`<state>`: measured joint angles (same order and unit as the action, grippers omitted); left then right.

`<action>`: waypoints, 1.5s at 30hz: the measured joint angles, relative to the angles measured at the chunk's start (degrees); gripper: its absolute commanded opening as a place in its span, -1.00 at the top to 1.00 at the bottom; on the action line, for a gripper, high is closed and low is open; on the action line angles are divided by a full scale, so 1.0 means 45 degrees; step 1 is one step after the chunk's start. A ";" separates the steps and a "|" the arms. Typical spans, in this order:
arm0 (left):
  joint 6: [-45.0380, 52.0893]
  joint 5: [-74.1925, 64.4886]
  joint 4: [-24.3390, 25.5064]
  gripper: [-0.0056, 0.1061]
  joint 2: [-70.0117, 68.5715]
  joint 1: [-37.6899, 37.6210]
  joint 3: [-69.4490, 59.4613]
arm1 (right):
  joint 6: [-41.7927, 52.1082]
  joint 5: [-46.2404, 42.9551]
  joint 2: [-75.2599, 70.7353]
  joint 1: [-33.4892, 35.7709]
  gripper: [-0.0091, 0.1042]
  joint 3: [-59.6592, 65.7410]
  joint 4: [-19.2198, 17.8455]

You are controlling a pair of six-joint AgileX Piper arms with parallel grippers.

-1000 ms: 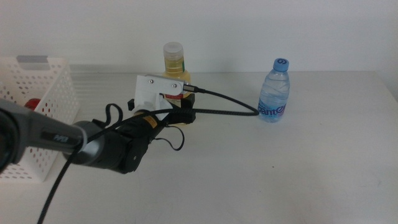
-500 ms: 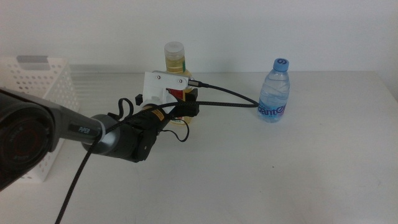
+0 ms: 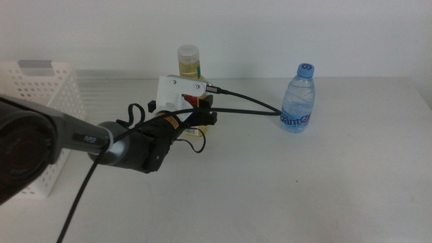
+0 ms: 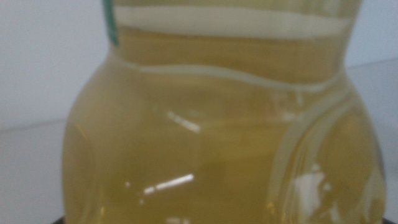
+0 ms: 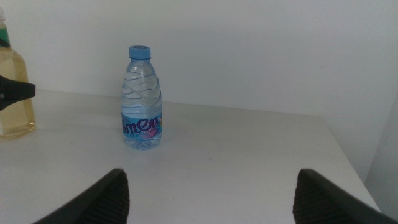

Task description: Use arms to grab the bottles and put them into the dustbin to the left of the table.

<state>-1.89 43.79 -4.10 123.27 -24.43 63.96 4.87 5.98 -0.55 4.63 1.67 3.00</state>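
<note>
Up top in the middle of the frame the left gripper is right at the yellow bottle, can't tell if it's pinching yet, with the water bottle standing upper right, the dustbin far left, and the right gripper spread wide, probably just waiting.

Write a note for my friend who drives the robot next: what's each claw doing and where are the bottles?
Left gripper: at the yellow-liquid bottle, which fills its wrist view; grip not visible.
Right gripper: open, waiting, facing the blue-capped water bottle.
Both bottles stand upright on the table.
White dustbin sits at the table's left edge; its inside can't be seen.
Left to do: lift both bottles into the dustbin.
</note>
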 measured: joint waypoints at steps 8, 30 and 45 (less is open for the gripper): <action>0.0010 -0.2731 0.0022 0.89 -0.2160 0.0000 -0.1361 | 0.0000 0.0000 0.0000 0.0000 -0.42 0.0000 0.0000; 0.0018 -1.5884 0.0322 0.87 -0.7768 0.1004 0.0065 | 0.0000 0.0000 0.0000 0.0000 -0.42 0.0000 0.0000; 0.2861 -2.2496 -0.0486 0.87 -0.7524 0.5537 0.4552 | 0.0000 0.0000 0.0000 0.0000 -0.42 0.0000 0.0000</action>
<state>10.98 -57.44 -6.29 89.42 0.49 84.45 4.87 5.98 -0.55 4.63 1.67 3.00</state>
